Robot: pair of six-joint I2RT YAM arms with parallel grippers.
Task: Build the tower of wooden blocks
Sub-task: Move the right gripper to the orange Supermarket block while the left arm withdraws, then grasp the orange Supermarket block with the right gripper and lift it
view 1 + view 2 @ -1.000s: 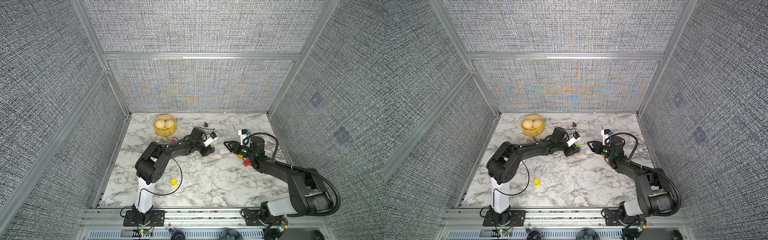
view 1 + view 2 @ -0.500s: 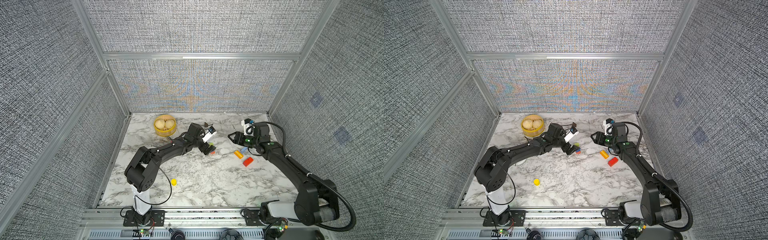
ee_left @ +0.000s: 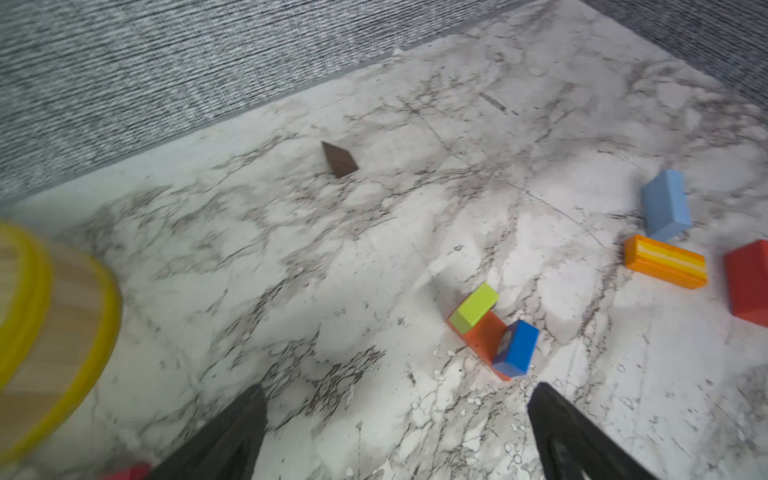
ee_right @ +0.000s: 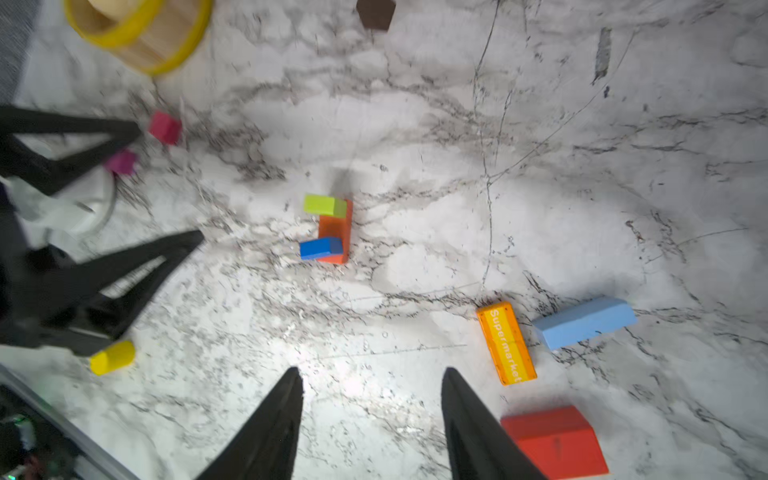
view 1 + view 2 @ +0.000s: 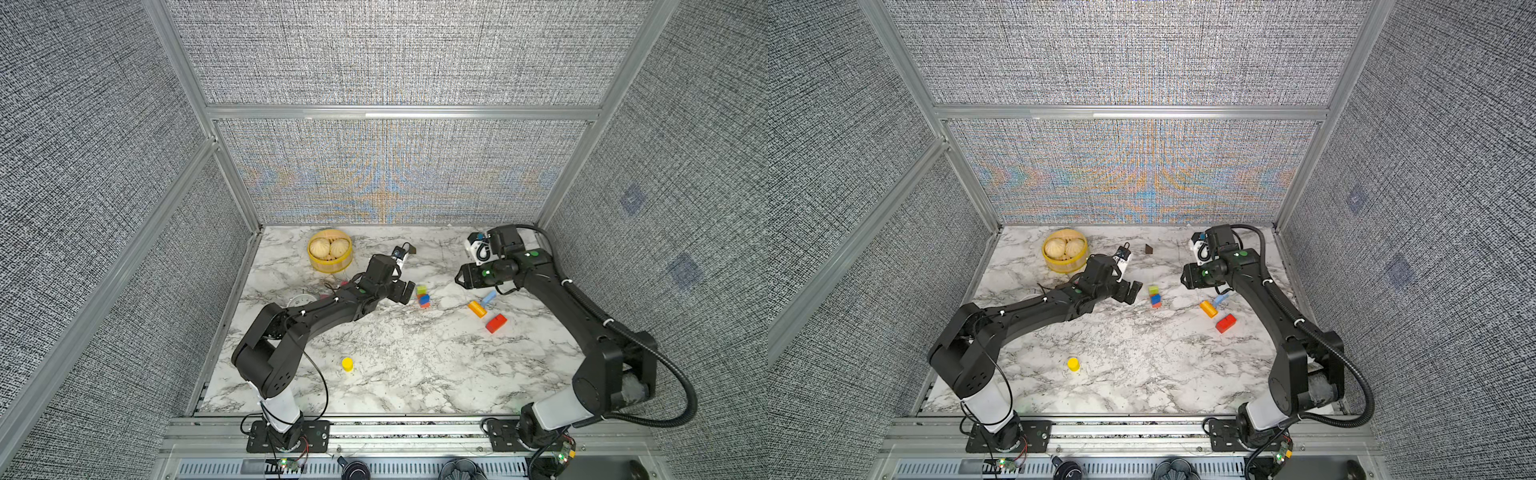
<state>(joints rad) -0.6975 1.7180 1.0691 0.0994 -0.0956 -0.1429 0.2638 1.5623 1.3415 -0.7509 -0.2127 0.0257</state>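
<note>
Since a second ago, my left pincer (image 5: 409, 293) has sprung open. In a top view it gapes wide and empty, with the tower (image 5: 423, 296) just at its three o'clock. I judge I let go so the tower could stand alone.

In the left wrist view, a lime cube (image 3: 476, 307) and a blue cube (image 3: 517, 347) sit on an orange bar (image 3: 482, 334).

In the right wrist view, my right pincer (image 4: 370, 374) is half spread and empty.

orange bar (image 4: 506, 343) — white lettering "Supermarket", along its yellow stripe
</note>
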